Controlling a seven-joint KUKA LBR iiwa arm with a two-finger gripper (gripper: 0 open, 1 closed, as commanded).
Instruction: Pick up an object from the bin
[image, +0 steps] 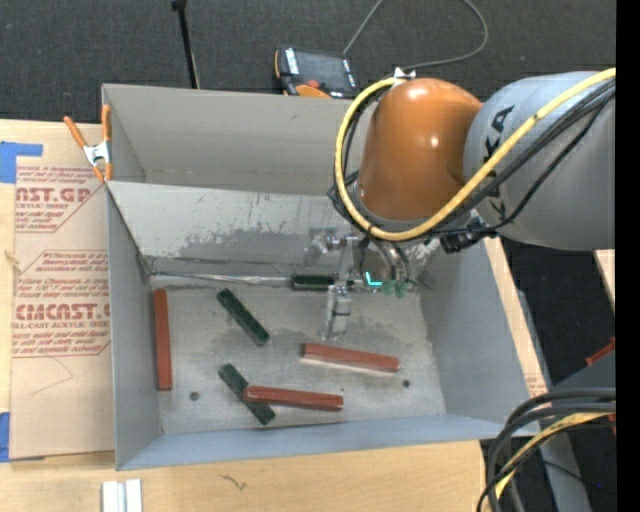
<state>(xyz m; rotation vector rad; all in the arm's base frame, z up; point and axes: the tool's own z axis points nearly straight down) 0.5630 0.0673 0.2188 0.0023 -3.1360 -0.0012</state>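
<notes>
My gripper (339, 318) hangs below the orange wrist cover, over the right middle of the bin floor. Just under its tip lies a red-brown flat stick (350, 358), pointing left to right. A short dark green stick (312, 283) lies level right beside the gripper's left side, near the back wall; I cannot tell if they touch. Another dark green stick (243, 317) lies at a slant further left.
A long red-brown stick (161, 340) lies along the left wall. Near the front wall a red-brown stick (295, 399) overlaps a dark green stick (246, 393). The arm and its cables cover the bin's right back corner.
</notes>
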